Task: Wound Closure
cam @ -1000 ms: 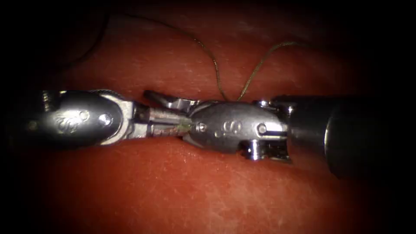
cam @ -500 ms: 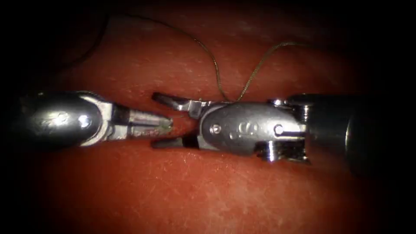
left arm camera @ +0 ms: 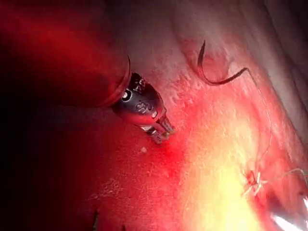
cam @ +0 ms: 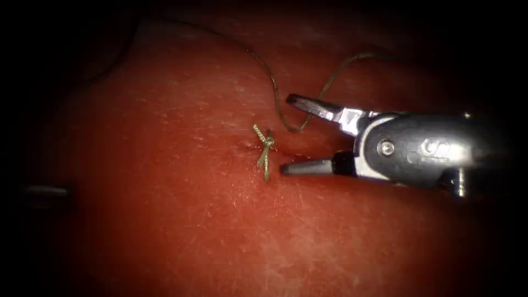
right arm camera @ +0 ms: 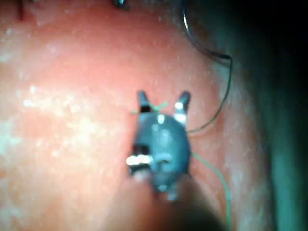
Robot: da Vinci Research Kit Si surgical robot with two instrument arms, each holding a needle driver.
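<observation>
**Right tool gapes just right of the knot; left tool well clear**

Endoscope view: the knot (cam: 265,144) sits on the tissue (cam: 220,231), its two short cut ends (cam: 266,165) lying in a near-vertical line, one above the knot and one below. The right tool (cam: 285,133) lies just to the right of the knot and points left at it, so its long axis crosses the line of the ends. Its jaws are spread wide and hold nothing. One tip is above and right of the knot, the other below and right of it, close to the lower end. A strand of thread (cam: 275,93) comes down above the knot, bends just right of it and passes behind the upper jaw.

Left wrist view: the left tool (left arm camera: 162,134) stands well away from the knot, so the right arm is the nearer one by far. Whether this tool grips anything cannot be told. The needle (left arm camera: 211,79) lies free on the tissue beyond the knot, held by neither tool, and thread trails from it towards the knot.

Right wrist view: the right tool's jaws are parted, with a pale strand running across the gap between them; it appears to lie under them, not gripped.

A second ago both tools met tip to tip over this spot and hid the knot. Since then the left tool has drawn off to the left and the right tool has backed away to the right, leaving the knot uncovered.
</observation>
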